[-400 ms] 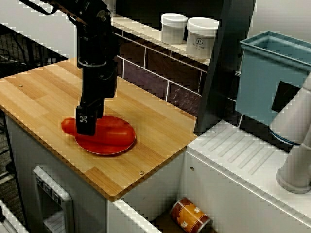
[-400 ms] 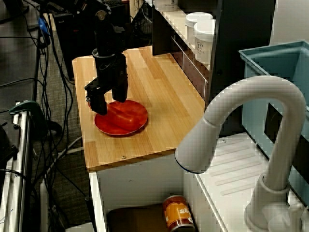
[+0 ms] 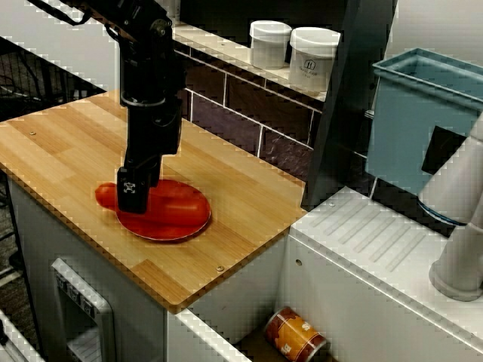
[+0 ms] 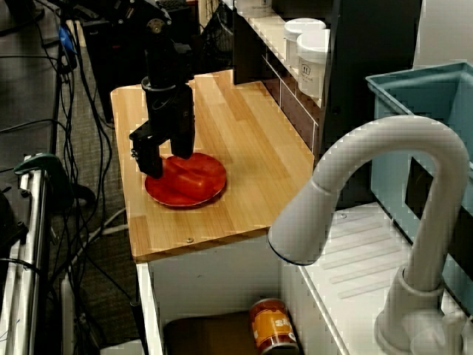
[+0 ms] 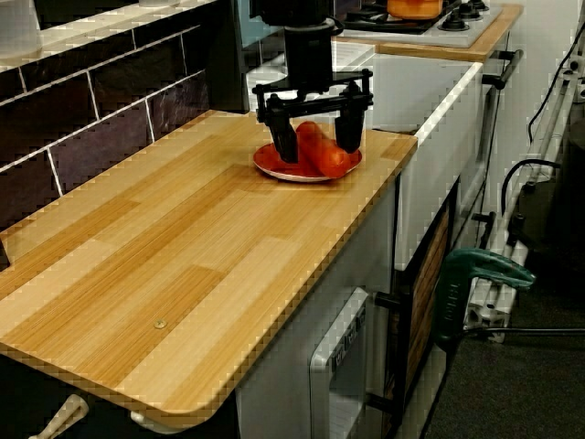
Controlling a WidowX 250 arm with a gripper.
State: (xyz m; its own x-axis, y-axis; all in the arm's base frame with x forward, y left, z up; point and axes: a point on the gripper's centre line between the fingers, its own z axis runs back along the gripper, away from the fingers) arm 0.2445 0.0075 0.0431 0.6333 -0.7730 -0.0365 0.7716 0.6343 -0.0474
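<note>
As the view toward the tiled wall is read from its left edge, the tabletop (image 3: 53, 143) is met first, a flat slab of pale wood laid in long strips. Next, a black arm is seen reaching down from above, and its hand (image 5: 318, 148) is lowered over a round, shallow, glossy red plate (image 3: 185, 226) that is set near the tabletop's front edge. In the low view along the tabletop, the 2 black, blocky fingers (image 5: 286, 144) are seen spread apart, and a smooth, oblong red object (image 5: 329, 157) is straddled by them. It lies on the plate, and whether it is touched by either finger cannot be told. 1 rounded end of it is shown past the plate's left rim. Further right, dark glossy tiles (image 3: 241, 105) are topped by a ledge on which 2 white cylindrical jars (image 3: 269, 44) are stood side by side. Lower down, a printed tin (image 3: 296, 335) is laid on its side. A ribbed white drainboard (image 3: 377, 241), a blue plastic bin (image 3: 419, 113) and a curved white faucet (image 3: 460, 219) are found at the right.
</note>
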